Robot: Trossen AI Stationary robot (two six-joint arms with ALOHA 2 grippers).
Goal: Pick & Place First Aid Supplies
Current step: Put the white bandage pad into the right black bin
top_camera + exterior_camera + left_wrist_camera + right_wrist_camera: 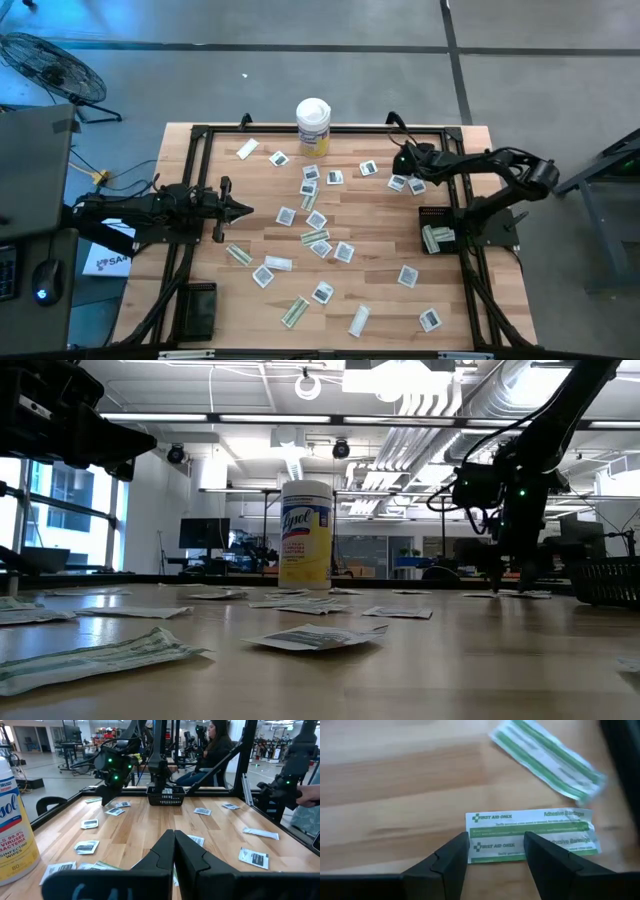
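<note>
Near the far right corner of the surface (210, 175), the right gripper (495, 847) hangs low over a bandage packet (532, 835), jaws half open and holding nothing. Many first aid supplies (315, 240) lie spread over the middle. At the left edge, the left gripper (240, 210) waits with jaws shut and empty. By the right edge sits a black basket (437, 228) with some packets inside.

Wipes canister (313, 125), black basket (436, 228)

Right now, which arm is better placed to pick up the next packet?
Right. Its open claw hangs over a flat white-and-green adhesive bandage wrapper; the left claw is shut, off at the table's left side.
</note>
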